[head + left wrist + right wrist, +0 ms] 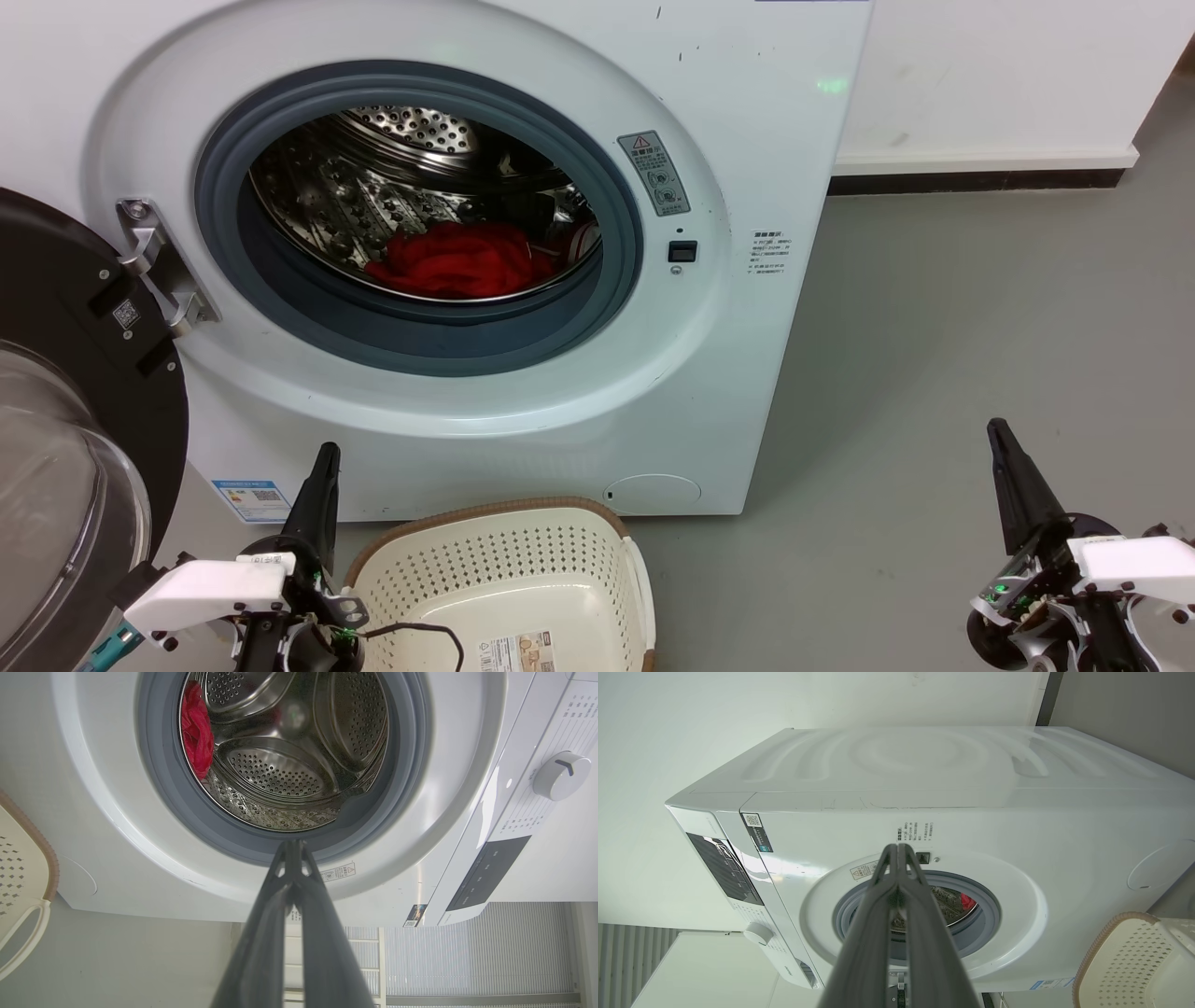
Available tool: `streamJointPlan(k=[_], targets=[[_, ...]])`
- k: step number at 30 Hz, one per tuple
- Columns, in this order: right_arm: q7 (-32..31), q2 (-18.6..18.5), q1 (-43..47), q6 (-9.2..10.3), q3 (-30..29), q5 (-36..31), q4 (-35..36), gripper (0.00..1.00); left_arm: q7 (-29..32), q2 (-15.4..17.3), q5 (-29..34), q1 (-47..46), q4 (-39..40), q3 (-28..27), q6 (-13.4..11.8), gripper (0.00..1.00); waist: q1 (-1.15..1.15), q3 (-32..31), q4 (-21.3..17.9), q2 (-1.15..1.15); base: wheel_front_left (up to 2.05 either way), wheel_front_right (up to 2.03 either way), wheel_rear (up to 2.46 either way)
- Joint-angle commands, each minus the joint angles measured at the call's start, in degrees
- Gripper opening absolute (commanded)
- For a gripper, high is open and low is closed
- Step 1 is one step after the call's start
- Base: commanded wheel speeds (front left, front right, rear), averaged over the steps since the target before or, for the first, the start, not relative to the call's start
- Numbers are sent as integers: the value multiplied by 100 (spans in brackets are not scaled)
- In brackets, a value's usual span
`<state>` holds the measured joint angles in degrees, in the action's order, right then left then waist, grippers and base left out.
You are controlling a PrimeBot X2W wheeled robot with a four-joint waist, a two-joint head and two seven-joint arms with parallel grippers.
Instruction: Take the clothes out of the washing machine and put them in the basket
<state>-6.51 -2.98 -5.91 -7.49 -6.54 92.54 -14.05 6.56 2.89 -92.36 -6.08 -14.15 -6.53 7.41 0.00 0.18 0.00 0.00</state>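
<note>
The left gripper (327, 455), fingers pressed together and empty, is just left of the basket (485, 511), which stands on the floor (934, 373) before the washing machine (747, 327). The clothes (453, 261) lie at the bottom of its drum (373, 187). The right gripper (1001, 439), far right, is closed too, empty.

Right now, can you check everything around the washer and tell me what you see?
Surface: grey floor, bare.
Job's things: red clothes in the drum of the washer; door open; basket on the floor in front, no clothes in it.
Clutter: nothing seen.
Pincers: left pincer and right pincer shut, low, holding nothing.
Cables: black cable looping over the basket by the left pincer.
Surroundings: white wall, dark skirting.
</note>
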Motion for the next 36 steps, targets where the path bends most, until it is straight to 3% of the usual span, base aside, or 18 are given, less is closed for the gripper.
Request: streamJointPlan(k=[1,10,11,25,36], targets=[[1,19,-74,0,5,-31,-6,0,3,-4,-9,-41,9,-4,29,0,0,0,0,0,0,0,0],[1,19,-74,0,5,-31,-6,0,3,-4,-9,-41,9,-4,28,0,0,0,0,0,0,0,0],[3,0,10,-1,0,0,-11,100,-2,-1,1,7,-14,5,-2,100,0,0,0,0,0,0,0],[370,3,205,0,44,-363,318,100,-373,14,326,-48,144,452,-5,100,0,15,-10,0,0,0,0],[647,3,272,0,29,-1763,693,100,-650,-2,1529,-123,472,531,-2,100,0,30,-41,0,0,0,0]])
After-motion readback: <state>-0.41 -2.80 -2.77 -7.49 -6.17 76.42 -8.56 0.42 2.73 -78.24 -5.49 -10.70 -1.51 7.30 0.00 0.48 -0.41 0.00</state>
